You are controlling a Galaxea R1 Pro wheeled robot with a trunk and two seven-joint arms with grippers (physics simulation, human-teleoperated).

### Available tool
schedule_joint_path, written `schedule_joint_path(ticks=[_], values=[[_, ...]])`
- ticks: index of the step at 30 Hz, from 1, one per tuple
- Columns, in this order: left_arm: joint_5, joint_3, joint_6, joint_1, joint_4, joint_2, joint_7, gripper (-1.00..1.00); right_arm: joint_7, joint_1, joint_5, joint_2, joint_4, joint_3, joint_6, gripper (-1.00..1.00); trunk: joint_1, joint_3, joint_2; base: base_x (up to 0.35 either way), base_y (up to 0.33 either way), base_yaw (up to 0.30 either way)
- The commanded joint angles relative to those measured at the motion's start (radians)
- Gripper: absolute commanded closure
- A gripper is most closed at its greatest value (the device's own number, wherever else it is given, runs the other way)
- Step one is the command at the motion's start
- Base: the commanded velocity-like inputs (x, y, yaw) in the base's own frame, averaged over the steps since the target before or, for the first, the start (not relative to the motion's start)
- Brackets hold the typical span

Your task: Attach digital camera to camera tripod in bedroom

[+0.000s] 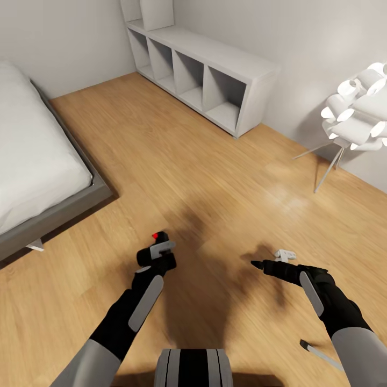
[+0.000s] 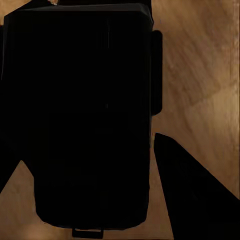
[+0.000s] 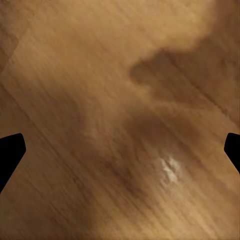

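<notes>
The digital camera (image 1: 151, 254), a small black box with a red mark on top, is held low over the light plank floor (image 1: 204, 177) in the head view. My left gripper (image 1: 160, 257) is shut on it. The left wrist view shows the camera's dark body (image 2: 85, 115) close up, with one black finger (image 2: 195, 195) beside it. My right gripper (image 1: 269, 259) hovers open and empty over the floor; its fingertips (image 3: 10, 150) stand far apart at the edges of the right wrist view. One leg of the camera tripod shows by my right forearm.
A grey-framed bed (image 1: 37, 161) with a white mattress stands at the left. A low grey-white cubby shelf (image 1: 215, 75) runs along the far wall. A white-petalled floor lamp (image 1: 357, 113) on thin legs stands at the right. The thin grey tripod leg with a dark tip (image 1: 314, 350) lies by my right forearm.
</notes>
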State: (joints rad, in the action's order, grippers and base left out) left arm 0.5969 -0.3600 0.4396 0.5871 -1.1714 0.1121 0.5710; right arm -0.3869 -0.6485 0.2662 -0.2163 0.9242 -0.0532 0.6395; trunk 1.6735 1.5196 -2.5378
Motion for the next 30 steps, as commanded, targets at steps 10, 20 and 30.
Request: schedule_joint_path(ticks=[10,20,30], values=[[0.009,-0.07,0.013,0.001,-0.027,0.024,0.014,1.0,-0.003,0.0,0.0,-0.001,0.002,-0.003,0.006,-1.0,0.0,0.001,0.0,0.0,0.0,0.0],[0.052,-0.134,0.007,0.0,-0.019,0.034,0.015,1.0,-0.002,0.0,-0.001,0.0,0.001,-0.002,0.006,-1.0,0.0,0.001,0.0,0.0,0.0,0.0],[0.115,-0.138,0.005,0.0,-0.016,0.032,0.015,1.0,-0.002,0.0,0.0,0.0,0.001,-0.002,0.006,-1.0,-0.002,-0.019,0.001,0.0,0.0,0.0]])
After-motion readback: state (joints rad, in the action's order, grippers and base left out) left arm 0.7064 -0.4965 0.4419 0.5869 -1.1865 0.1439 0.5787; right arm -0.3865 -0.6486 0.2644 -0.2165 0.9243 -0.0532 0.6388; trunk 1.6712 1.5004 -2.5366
